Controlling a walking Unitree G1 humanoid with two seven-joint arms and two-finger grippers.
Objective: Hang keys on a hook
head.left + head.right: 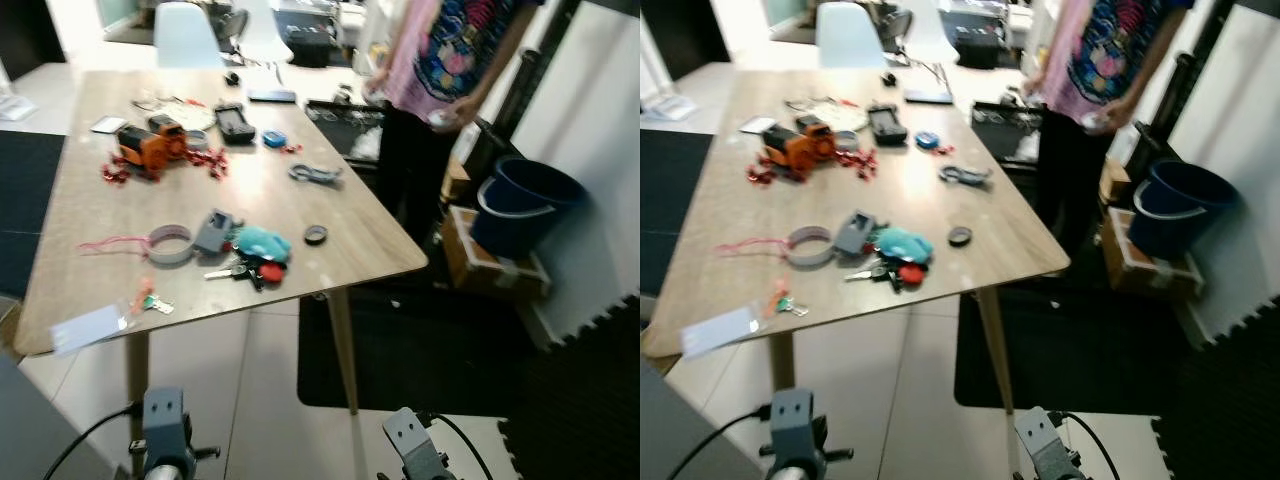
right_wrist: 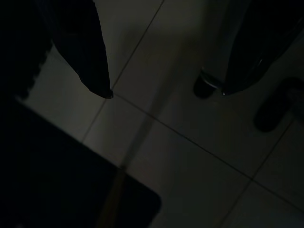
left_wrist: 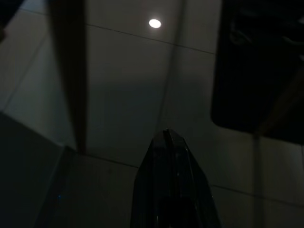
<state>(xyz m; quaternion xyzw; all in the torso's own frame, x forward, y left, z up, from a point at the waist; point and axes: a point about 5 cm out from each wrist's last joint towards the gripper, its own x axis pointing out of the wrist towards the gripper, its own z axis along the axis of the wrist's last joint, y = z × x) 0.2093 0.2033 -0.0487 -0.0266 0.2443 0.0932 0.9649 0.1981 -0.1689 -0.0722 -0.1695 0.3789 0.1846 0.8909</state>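
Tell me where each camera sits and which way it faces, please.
Left eye, head: down at the table with keys; both arms low.
Right eye: same scene, shifted.
Left wrist: along the shut left claw at dim floor tiles.
Right wrist: between the open right claw at floor.
Both wrists share the floor.
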